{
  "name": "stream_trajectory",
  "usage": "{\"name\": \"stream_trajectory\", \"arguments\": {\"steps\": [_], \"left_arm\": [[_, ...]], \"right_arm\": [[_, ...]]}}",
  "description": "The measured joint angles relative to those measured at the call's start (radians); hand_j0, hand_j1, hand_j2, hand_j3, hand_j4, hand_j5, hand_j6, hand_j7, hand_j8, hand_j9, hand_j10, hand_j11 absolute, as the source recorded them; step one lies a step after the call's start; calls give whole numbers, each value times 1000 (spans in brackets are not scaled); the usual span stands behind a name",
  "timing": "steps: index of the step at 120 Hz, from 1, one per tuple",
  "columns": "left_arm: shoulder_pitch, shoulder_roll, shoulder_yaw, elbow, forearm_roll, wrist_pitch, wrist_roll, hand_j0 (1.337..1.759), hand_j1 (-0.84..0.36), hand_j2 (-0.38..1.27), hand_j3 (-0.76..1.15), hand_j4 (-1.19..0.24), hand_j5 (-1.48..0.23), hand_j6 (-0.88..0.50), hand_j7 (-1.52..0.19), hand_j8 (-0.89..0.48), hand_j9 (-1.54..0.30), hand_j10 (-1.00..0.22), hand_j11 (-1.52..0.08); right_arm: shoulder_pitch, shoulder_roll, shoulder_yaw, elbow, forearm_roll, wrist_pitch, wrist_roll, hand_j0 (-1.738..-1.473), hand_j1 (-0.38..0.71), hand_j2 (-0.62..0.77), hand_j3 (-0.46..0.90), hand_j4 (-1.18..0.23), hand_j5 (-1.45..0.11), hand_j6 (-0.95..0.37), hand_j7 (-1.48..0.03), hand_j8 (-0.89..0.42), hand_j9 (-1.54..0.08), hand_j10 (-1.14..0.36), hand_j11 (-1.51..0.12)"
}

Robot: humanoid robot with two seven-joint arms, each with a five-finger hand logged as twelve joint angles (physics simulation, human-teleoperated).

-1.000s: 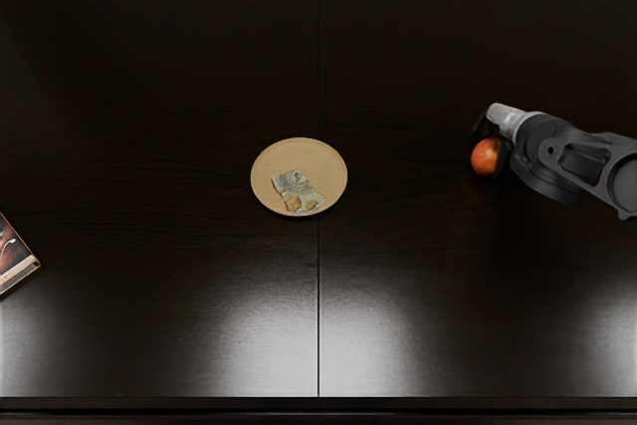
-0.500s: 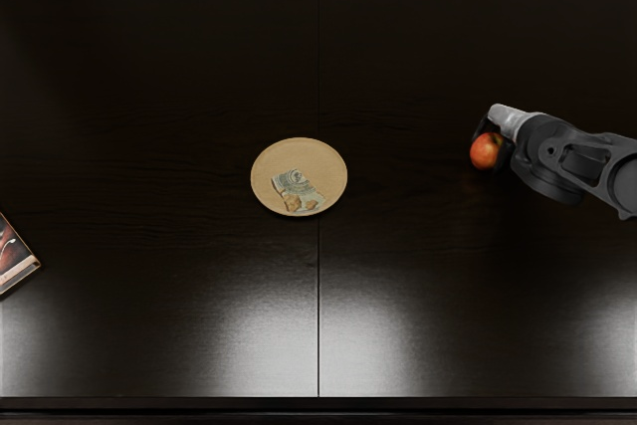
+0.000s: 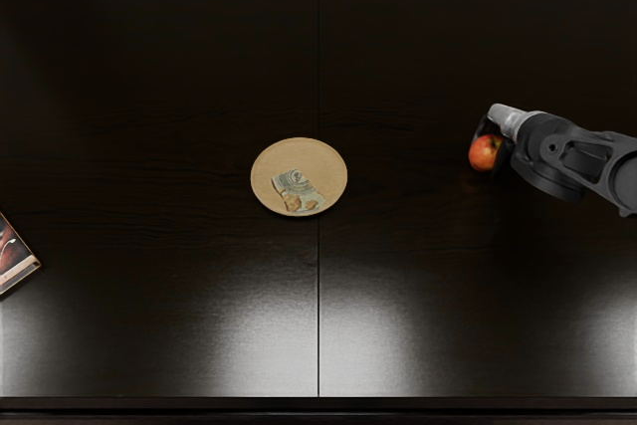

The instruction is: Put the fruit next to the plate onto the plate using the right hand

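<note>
Head view, single moment.

- Fruit [image 3: 484, 153]: small, round, red-orange, apple-like. It sits at the right of the surface [image 3: 318, 325], well apart from the plate [image 3: 299, 177], roughly level with it and slightly farther back.
- Right hand [image 3: 502, 134]: the arm enters from the right edge and the hand reaches the fruit from its right side. Dark fingers curl over the fruit's top and far side, and its right flank is hidden behind the hand. We read the hand as clamped on the fruit. The fingers are dark against a dark surface, so the exact contact points are hard to make out.
- We cannot tell whether the fruit rests on the surface or is already clear of it; no shadow or gap is visible.
- Plate: tan, round, at the centre of the surface beside the seam. A printed pattern sits on its near half, and nothing lies on it.
- Left arm: not in view.
- A book-like object [image 3: 14, 257] lies at the left edge, far from the work.

Judgement: the side-on wrap suits a round object, since it cradles the fruit against rolling. The step in hand is the grasp or first lift, and the carry leftward to the plate is not yet done. The route looks unobstructed. The main risk is the fruit rolling off the shallow plate on release.
</note>
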Motion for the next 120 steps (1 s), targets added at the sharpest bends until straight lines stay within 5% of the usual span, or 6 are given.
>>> {"name": "stream_trajectory", "arguments": {"steps": [25, 52, 120], "left_arm": [[0, 0, 0, 0, 0, 0, 0, 1658, 69, 47, 0, -233, -303, -233, -303, -233, -303, -233, -303], [0, 0, 0, 0, 0, 0, 0, 1658, 69, 47, 0, -233, -303, -233, -303, -233, -303, -233, -303], [0, 0, 0, 0, 0, 0, 0, 1658, 69, 47, 0, -233, -303, -233, -303, -233, -303, -233, -303]], "right_arm": [[0, -3, 1, -1, 29, 3, -1, -1646, 194, 63, 0, -570, -989, -421, -972, -500, -1001, -734, -1000], [9, -23, 15, -8, 81, 29, -1, -1648, 247, 152, 0, -517, -1048, -374, -1012, -453, -1048, -759, -1048], [11, -24, 307, 28, 335, 285, -1, -1647, 321, 241, 1, -441, -1087, -330, -1027, -437, -1083, -758, -1086]]}}
